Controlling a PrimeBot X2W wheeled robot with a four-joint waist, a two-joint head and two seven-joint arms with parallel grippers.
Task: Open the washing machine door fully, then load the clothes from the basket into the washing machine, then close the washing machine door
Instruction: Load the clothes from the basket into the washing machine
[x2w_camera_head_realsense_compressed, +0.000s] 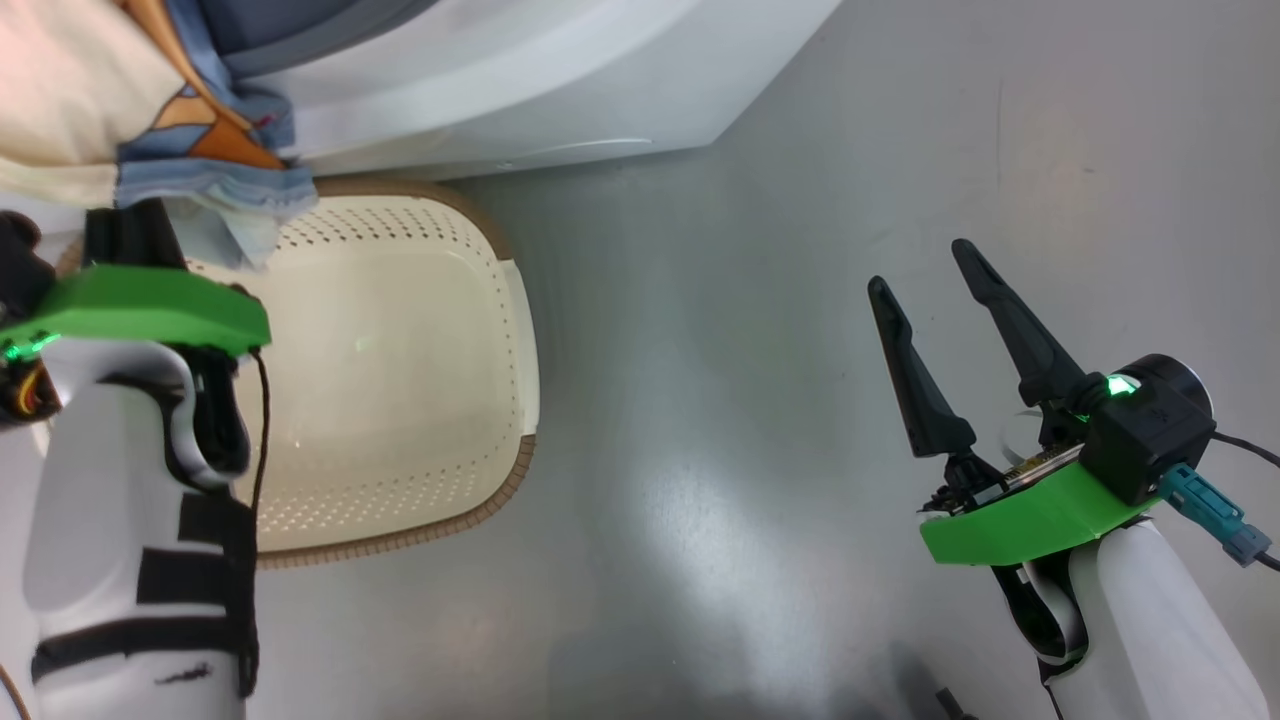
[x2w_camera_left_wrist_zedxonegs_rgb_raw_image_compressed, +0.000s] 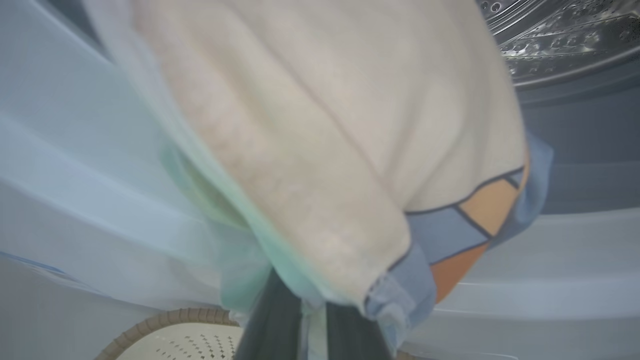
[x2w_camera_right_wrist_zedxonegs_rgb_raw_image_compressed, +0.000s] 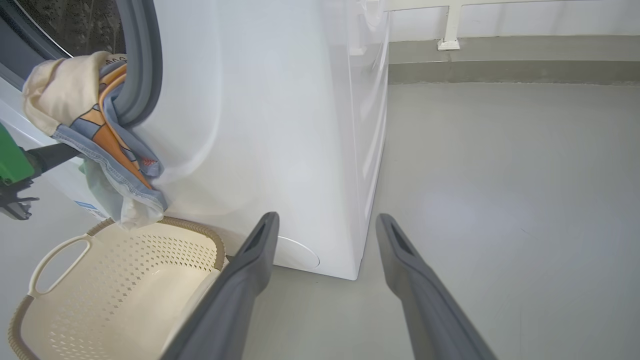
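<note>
The loading step looks to be midway. The basket (x2w_camera_head_realsense_compressed: 520, 330) on the floor is bare inside, so nothing seems left to fetch. The clothes (x2w_camera_head_realsense_compressed: 150, 110) are up at the mouth of the washing machine (x2w_camera_right_wrist_zedxonegs_rgb_raw_image_compressed: 280, 125), pinched between the left fingers (x2w_camera_left_wrist_zedxonegs_rgb_raw_image_compressed: 272, 320), which are closed on a fold of the cloth. The bundle bulges just past those fingertips and drapes over the grey gasket (x2w_camera_right_wrist_zedxonegs_rgb_raw_image_compressed: 145, 60). The steel drum (x2w_camera_left_wrist_zedxonegs_rgb_raw_image_compressed: 560, 40) lies beyond it and the basket rim below, so by my reading the clothes are at the threshold rather than inside. The opening is clear, so the door seems to be open, though I cannot make it out. What is left is pushing the bundle in, letting go and closing the door. The bundle is soft cream cloth wrapped in blue fabric with orange patches, a hem hanging loose. The right fingers (x2w_camera_head_realsense_compressed: 915, 370) are spread, holding nothing, over bare floor well apart from the basket.
</note>
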